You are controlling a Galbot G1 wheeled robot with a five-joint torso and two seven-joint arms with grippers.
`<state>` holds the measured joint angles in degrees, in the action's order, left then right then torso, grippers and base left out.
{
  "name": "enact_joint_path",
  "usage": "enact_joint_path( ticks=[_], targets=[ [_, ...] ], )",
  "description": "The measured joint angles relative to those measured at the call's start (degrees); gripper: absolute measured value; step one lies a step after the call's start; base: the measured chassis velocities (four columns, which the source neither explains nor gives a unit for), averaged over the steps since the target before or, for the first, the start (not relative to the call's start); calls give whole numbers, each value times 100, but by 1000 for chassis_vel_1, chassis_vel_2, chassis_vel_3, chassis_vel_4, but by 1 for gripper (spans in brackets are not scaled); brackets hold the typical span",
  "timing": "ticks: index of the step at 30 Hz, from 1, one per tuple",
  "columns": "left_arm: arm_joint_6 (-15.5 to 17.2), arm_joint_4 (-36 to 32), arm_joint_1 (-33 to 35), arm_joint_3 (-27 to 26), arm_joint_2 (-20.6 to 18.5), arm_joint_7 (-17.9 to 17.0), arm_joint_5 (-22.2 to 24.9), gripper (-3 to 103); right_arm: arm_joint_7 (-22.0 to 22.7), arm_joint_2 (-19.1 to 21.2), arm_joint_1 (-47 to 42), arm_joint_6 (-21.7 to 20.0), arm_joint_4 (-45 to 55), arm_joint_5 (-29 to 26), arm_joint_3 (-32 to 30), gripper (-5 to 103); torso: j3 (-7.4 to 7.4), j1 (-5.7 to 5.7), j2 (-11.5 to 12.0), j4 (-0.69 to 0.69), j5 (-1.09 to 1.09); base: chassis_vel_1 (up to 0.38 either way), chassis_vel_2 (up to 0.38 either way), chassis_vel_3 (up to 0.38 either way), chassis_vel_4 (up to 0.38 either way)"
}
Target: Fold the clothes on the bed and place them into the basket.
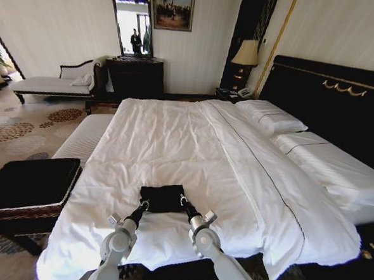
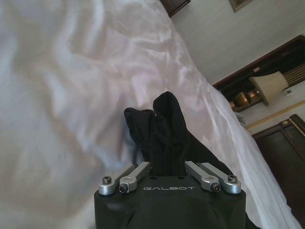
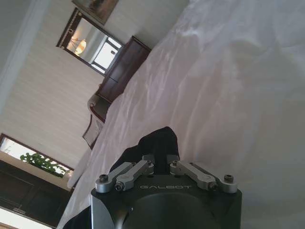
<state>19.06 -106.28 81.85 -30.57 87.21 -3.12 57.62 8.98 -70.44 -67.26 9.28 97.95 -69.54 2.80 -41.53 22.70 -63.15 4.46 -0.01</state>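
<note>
Head view: both grippers' fingers [image 1: 143,205] pinch the folded T-shirt's [image 1: 163,197] near corners

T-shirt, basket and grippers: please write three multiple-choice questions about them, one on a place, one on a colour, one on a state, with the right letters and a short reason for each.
1. Where does the basket stand?
A. on the pillows
B. beside the bed, on the robot's left
C. on the cabinet under the mirror

2. What colour is the folded T-shirt?
A. white
B. red
C. black

3. What do the two grippers do?
A. both grip the T-shirt
B. both hang open above the basket
C. one holds a pillow

Answers:
1 B: in the head view the basket is off the mattress, at the bed's left side.
2 C: the dark bundle lies on the white sheet.
3 A: the left gripper and the right gripper are at the shirt's two near corners, and each wrist view shows black cloth between the fingers.
</note>
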Motion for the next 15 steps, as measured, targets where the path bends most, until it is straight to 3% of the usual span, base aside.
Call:
enact_joint_path(
  ticks=[2,4,6,15],
  targets=[
    [-167,-307,66,-5,1,181,93,15,-353,54,-114,253,233,269,-15,9,0,0,0,0,0,0,0,0,0],
    [-201,-375,85,-5,1,222,107,15,-429,66,-137,324,286,383,-17,9,0,0,0,1,1,0,0,0,0],
    [-360,-669,190,33,-10,401,129,15,-620,91,-177,548,478,861,-32,9,0,-1,0,0,1,0,0,0,0],
    [-413,-933,338,87,-6,447,8,15,-525,131,-79,657,692,1333,-84,9,0,0,0,0,0,0,0,0,0]
  ],
)
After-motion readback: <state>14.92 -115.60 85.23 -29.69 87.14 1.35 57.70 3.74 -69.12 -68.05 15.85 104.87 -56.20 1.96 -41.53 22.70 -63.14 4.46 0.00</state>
